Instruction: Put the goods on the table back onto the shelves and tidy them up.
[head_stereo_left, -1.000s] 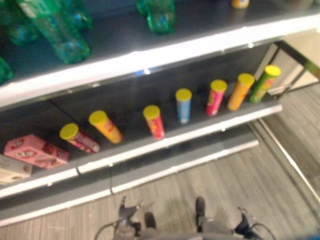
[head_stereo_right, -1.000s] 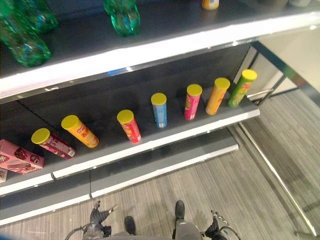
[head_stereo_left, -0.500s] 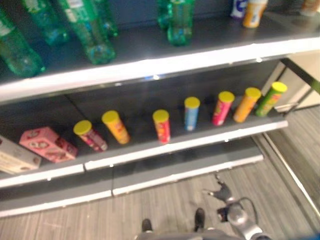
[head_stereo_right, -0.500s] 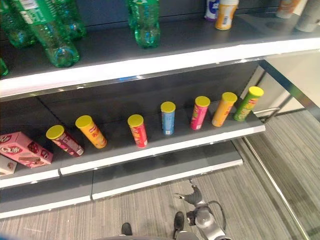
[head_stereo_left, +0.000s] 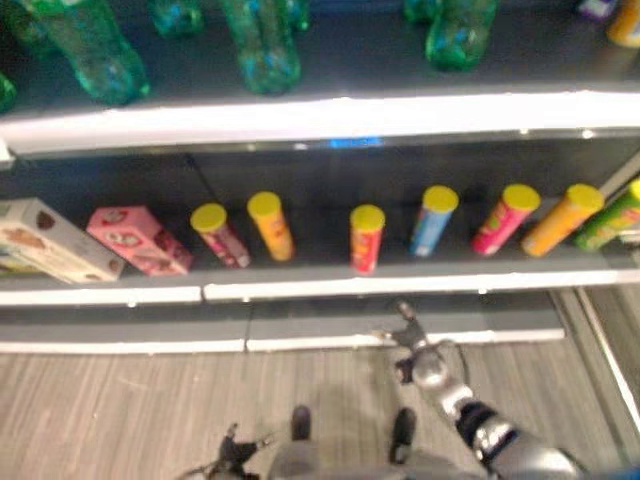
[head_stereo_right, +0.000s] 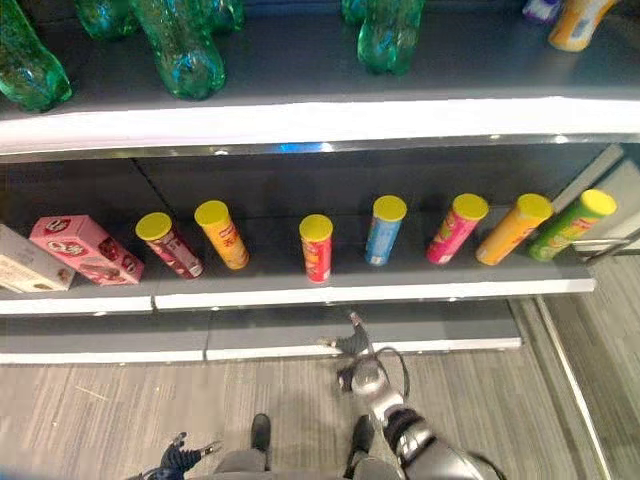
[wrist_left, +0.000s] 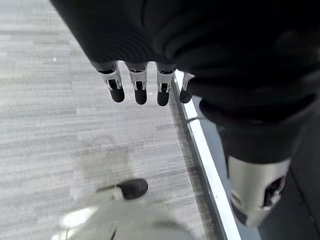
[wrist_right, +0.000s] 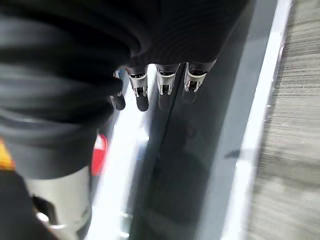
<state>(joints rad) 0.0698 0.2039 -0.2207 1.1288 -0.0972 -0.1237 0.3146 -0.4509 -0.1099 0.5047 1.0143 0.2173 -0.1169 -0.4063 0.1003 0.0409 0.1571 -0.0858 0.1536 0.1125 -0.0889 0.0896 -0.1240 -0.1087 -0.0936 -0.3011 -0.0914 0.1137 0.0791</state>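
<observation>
We see left hand (head_stereo_right: 180, 458) low by the floor (head_stereo_right: 100, 420), fingers (wrist_left: 137, 90) relaxed, empty. Right hand (head_stereo_right: 352, 345) raised at bottom shelf (head_stereo_right: 440, 330), fingers (wrist_right: 165, 85) straight, empty. Cans (head_stereo_right: 317, 247) upright on middle shelf (head_stereo_right: 380, 293), bottles (head_stereo_right: 185, 50) above.

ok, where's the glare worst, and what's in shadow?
Left eye view: the upper shelf edge is blown out white. Right eye view: same strip glares, and the cans below stand in its shade. Right wrist view: a bright streak along a ledge past the right hand.
</observation>
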